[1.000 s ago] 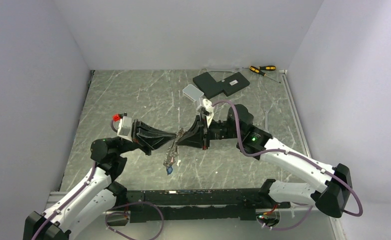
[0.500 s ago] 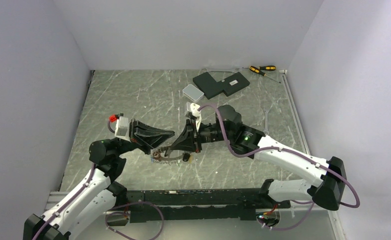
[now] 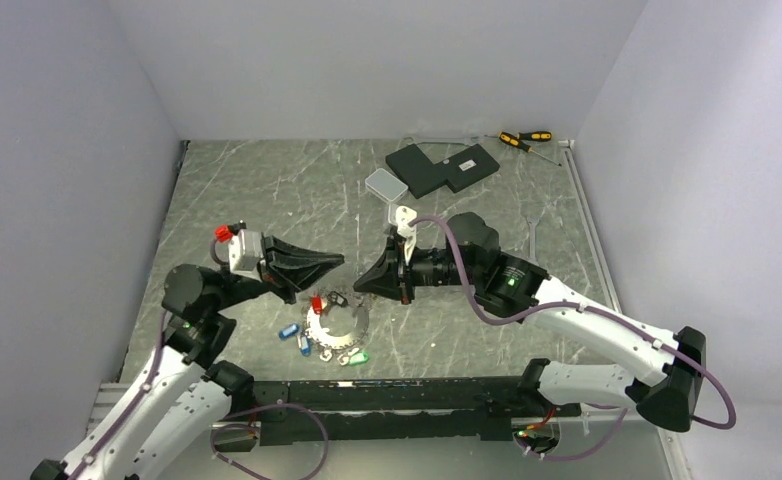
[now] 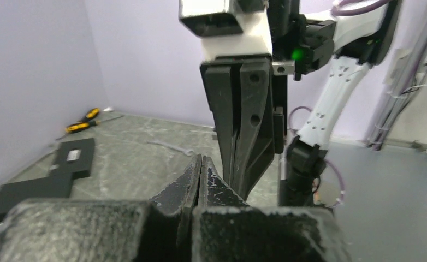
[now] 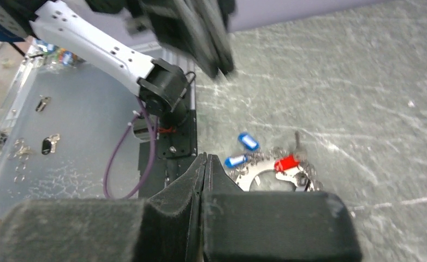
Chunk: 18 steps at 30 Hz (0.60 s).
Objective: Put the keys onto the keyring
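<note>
The silver keyring (image 3: 335,325) lies flat on the table, with several keys round its rim: blue tags (image 3: 289,331) at its left, a red tag (image 3: 316,303) at its top, a green tag (image 3: 358,356) at its lower right. It shows in the right wrist view (image 5: 266,177) with blue tags (image 5: 248,141) and a red tag (image 5: 285,162). My left gripper (image 3: 340,260) is shut and empty, above and left of the ring. My right gripper (image 3: 358,283) is shut and empty, above and right of it. The two tips face each other, apart.
A black flat block (image 3: 444,166) and a small grey box (image 3: 385,183) lie at the back. Two orange-handled screwdrivers (image 3: 523,139) lie in the back right corner. A silver wrench (image 3: 534,240) lies at the right. The black rail (image 3: 387,395) runs along the near edge.
The ring with its keys was held up between the two grippers; now it lies flat on the table. Both grippers have let go and are apart, shut.
</note>
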Tool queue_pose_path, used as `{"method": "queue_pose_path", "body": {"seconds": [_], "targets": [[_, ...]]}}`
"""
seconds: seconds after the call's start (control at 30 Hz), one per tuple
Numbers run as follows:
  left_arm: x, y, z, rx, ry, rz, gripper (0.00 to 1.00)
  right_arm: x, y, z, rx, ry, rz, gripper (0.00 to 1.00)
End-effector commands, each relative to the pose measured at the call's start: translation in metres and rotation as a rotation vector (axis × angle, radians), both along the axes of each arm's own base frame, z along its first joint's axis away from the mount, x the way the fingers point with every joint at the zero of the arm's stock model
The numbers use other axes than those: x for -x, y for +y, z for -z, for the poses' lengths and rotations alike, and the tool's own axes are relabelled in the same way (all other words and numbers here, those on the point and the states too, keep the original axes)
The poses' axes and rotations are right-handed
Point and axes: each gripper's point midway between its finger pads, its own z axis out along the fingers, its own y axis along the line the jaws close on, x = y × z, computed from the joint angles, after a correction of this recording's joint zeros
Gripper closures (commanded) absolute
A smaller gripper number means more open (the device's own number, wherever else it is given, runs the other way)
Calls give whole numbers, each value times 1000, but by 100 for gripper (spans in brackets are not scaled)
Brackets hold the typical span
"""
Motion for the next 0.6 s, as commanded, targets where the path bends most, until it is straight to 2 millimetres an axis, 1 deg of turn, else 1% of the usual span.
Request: {"method": "queue_pose_path", "body": {"seconds": [0.0,0.07,0.17,0.23,0.3,0.37,0.43,0.5,0.53,0.57], "targets": [[-16,15,13,-203,-45,-165,98,-17,-7,11,55,0,113,98],[-25,22,32,-278,12,-223,88,-22,-9,29,92,36,157,80],[-40,29,58,-324,110,-306,75,-36,-8,56,157,100,239,67],[-53,34,69,-323,169,-374,64,-50,-4,75,210,155,313,59],[-65,44,73,-339,212,-463,55,-64,2,94,266,203,377,55],[-80,58,78,-361,249,-574,49,-75,9,111,315,237,419,52],[-96,82,82,-372,290,-736,42,-85,19,123,357,249,444,48],[-105,104,87,-378,331,-874,36,-96,29,140,400,263,465,44],[-109,118,87,-373,348,-951,33,-100,32,138,404,263,475,43],[-111,128,88,-370,360,-1012,30,-105,37,150,434,273,488,42]]}}
